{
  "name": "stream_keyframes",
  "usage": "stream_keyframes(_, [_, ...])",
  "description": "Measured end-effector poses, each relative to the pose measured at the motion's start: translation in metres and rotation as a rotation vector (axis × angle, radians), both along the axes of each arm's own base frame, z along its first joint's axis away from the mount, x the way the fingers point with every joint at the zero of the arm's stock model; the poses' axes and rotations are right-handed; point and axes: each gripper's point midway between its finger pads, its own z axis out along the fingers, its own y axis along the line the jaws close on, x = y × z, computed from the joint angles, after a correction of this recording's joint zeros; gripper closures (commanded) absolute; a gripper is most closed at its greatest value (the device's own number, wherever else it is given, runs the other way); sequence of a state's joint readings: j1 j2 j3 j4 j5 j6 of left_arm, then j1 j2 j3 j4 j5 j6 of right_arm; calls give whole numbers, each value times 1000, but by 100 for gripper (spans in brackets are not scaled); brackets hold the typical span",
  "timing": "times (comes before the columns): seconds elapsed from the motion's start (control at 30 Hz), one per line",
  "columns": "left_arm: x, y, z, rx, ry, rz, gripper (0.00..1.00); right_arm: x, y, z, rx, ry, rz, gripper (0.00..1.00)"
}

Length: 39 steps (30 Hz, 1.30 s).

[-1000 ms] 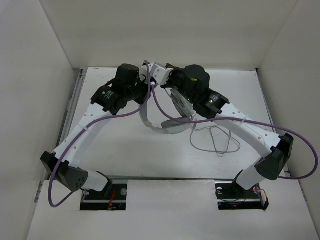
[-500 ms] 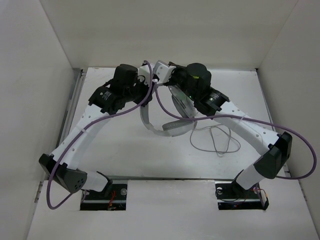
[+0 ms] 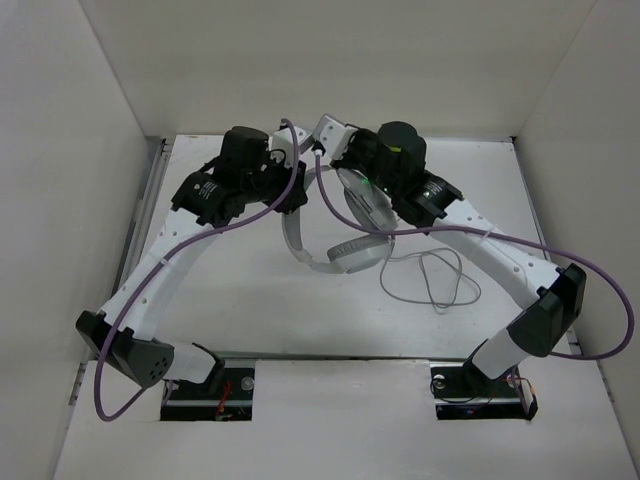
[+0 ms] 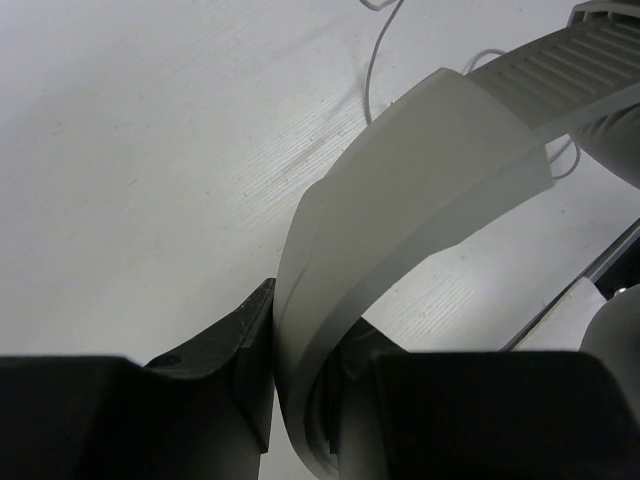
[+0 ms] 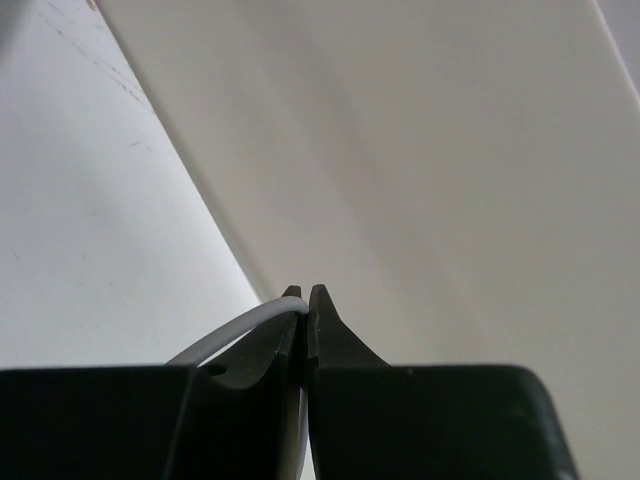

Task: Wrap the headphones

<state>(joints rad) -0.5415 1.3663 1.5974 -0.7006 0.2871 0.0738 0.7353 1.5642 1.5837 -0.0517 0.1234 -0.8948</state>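
Surface (image 3: 250,300): white, fills the middle of the top view. White walls (image 3: 350,70) stand on three sides.
Left arm (image 3: 170,260) and right arm (image 3: 500,255) both reach to the upper centre of the frame, wrists close together. A purple robot cable (image 3: 612,300) loops off each arm.
Headphones (image 3: 355,255) are at frame centre, between the two wrists. The white headband (image 3: 292,238) curves down from the left wrist. One grey-cushioned ear cup sits low at centre; can't tell if it touches the surface. The other ear cup (image 3: 365,200) is tilted up against the right wrist.
The thin grey cable (image 3: 432,285) lies in loose loops on the surface just right of the low cup, under the right forearm.
Left fingers (image 4: 230,350): clenched on the headband. In the left wrist view the band runs up out of the gap between them toward the upper right.
Right fingers (image 5: 340,350): pinched together at the tips, gripping a strand of the cable that arcs off to the lower left in the right wrist view.
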Motion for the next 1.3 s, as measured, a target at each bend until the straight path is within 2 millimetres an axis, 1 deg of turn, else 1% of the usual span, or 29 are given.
stream_keyframes(0.13, [0, 1, 5, -27, 9, 3, 100, -1, -1, -6, 38, 73, 30, 97])
stream_keyframes(0.23, [-1, 0, 13, -45, 6, -3, 100, -4, 0, -9, 80, 142, 70, 97])
stream_keyframes(0.33, [-5, -2, 25, -65, -3, -17, 100, -13, 4, -12, 127, 222, 133, 96])
stream_keyframes(0.6, [-13, -14, 68, -158, -40, -81, 100, -36, 7, 5, 318, 405, 290, 96])
stream_keyframes(0.7, [-15, -19, 80, -194, -46, -101, 100, -45, 9, 6, 390, 501, 357, 95])
stream_keyframes(0.9, [-14, -24, 91, -245, -32, -109, 100, -70, 17, 3, 502, 699, 484, 93])
stream_keyframes(1.0, [-13, -23, 94, -260, -24, -104, 100, -80, 19, -2, 550, 790, 535, 90])
stream_keyframes(1.17, [-5, -22, 96, -271, -21, -82, 100, -91, 18, -7, 632, 920, 614, 84])
stream_keyframes(1.3, [2, -20, 106, -282, -55, -66, 100, -99, 17, -16, 682, 1023, 659, 79])
